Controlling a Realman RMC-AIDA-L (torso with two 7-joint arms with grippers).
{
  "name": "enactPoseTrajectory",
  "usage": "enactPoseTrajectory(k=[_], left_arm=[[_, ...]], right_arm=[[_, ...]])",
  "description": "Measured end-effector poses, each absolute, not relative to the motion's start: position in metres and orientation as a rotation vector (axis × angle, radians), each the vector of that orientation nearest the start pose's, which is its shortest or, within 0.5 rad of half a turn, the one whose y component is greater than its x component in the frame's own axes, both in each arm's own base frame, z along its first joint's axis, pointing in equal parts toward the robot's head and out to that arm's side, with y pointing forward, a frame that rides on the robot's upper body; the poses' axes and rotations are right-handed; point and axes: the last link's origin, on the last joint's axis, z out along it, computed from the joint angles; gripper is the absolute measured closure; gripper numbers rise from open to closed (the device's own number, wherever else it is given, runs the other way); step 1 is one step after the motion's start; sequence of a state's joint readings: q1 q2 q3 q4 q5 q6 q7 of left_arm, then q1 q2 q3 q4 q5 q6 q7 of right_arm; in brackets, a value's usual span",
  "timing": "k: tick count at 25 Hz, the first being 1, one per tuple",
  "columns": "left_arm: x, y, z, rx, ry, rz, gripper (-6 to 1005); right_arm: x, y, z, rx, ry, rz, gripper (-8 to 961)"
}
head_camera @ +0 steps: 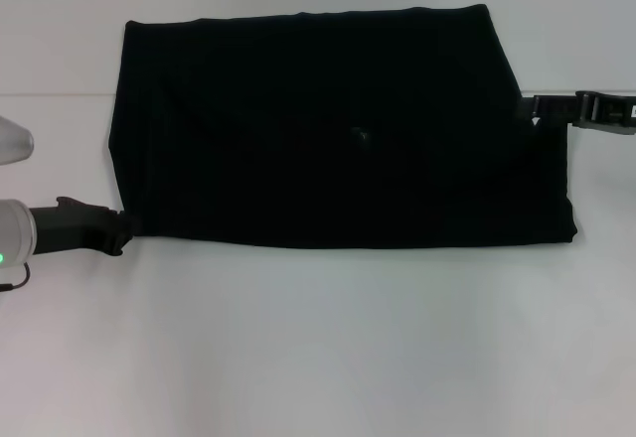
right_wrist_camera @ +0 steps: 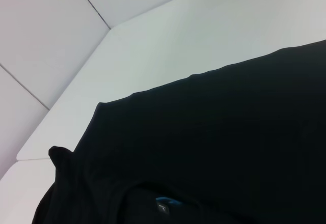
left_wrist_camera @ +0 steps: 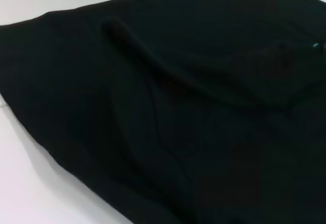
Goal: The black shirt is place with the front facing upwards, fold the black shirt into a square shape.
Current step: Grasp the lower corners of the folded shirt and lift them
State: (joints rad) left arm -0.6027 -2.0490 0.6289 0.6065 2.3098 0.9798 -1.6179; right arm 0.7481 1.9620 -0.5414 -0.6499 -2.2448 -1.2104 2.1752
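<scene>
the shirt (head_camera: pixel 338 129) lies folded in a wide rectangle on the table (head_camera: pixel 318 348) (lettering hidden). left gripper (head_camera: pixel 121 230) and right gripper (head_camera: pixel 537 111) touch its opposite edges; finger state cannot be told.

Lab: bare white table (head_camera: pixel 318 358)

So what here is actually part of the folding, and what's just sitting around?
Part of the job:
- black shirt, already a wide folded rectangle
- left gripper, at the shirt's near left corner
- right gripper, at the shirt's right edge

Just there:
- white table
</scene>
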Motion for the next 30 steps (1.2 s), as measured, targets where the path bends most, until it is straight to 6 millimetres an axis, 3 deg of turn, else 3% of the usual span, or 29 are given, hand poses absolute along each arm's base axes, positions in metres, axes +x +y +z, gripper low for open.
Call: enactPoseTrajectory(k=[3,12,15,23,30], left_arm=[[-0.330,0.387,0.021,-2.296,-0.903,-0.125,953],[-0.331,0.387,0.027,-2.270,-0.924,-0.150,953],[-0.331,0.387,0.027,-2.267,-0.931,-0.156,952],[-0.328,0.389,0.026,-2.270,-0.930,-0.165,952],[-0.325,0.391,0.026,-2.274,-0.925,-0.170,952]], right_arm=[[0.266,0.429,0.068,-2.161,1.409,0.530,237],[0.299,0.417,0.080,-2.076,1.583,0.224,238],[0.304,0.411,0.072,-2.093,1.607,0.166,239],[0.303,0.412,0.045,-2.112,1.594,0.099,238],[0.297,0.413,0.035,-2.136,1.582,0.100,280]])
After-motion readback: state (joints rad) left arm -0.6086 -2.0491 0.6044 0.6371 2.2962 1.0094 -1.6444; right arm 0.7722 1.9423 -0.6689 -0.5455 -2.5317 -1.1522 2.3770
